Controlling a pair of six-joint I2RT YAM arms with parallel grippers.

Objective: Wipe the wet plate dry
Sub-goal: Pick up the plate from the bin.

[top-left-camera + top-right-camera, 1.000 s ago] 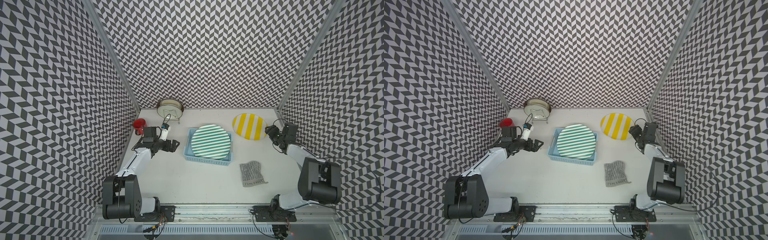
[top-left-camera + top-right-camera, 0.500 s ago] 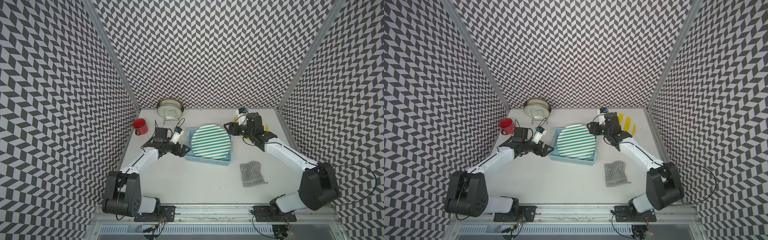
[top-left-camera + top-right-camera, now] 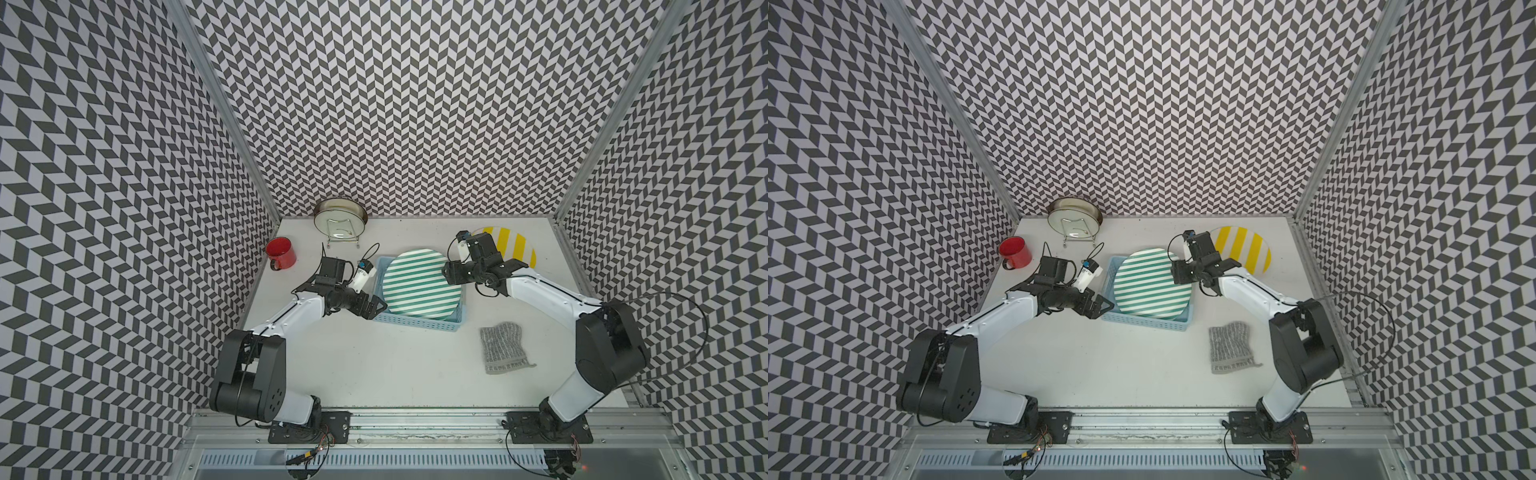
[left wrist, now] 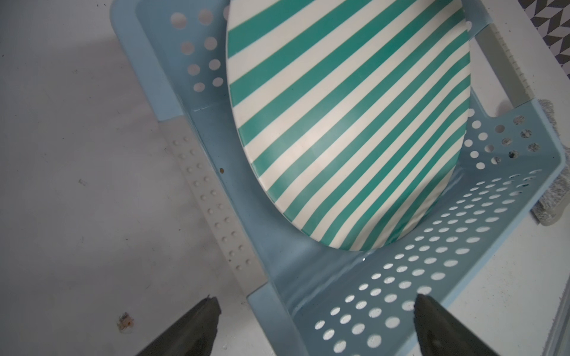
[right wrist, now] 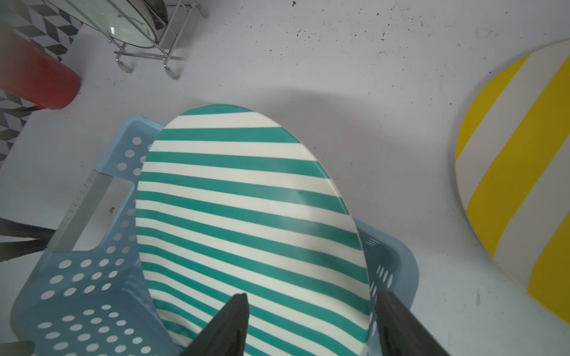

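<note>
Nearest the front edge, a grey cloth (image 3: 503, 348) lies flat on the right side of the white surface (image 3: 374, 374), well apart from both sets of fingers.

Beyond it, at mid-surface, sits a blue perforated basket (image 3: 415, 322). The green-striped plate (image 3: 422, 286) leans tilted inside it, with its lower edge down in the basket and its upper edge raised above the far rim.

The left fingers (image 4: 191, 333) stand wide apart at the basket's near left corner, one outside the basket and one over its inside. The basket wall stands between them and the plate. Whether they touch the basket cannot be told.

The right fingers (image 5: 225, 326) are parted and grip nothing. They straddle the plate's right edge, one over the striped face and one outside the rim, above the basket wall.

Farther back, a red mug (image 3: 281, 252) stands at the left edge. A yellow-striped plate (image 3: 515, 249) lies flat at the far right, partly covered by the right arm (image 3: 540, 295) in both top views. A round metal-rimmed dish (image 3: 340, 216) stands nearly upright close to the far wall (image 3: 415, 124).
</note>
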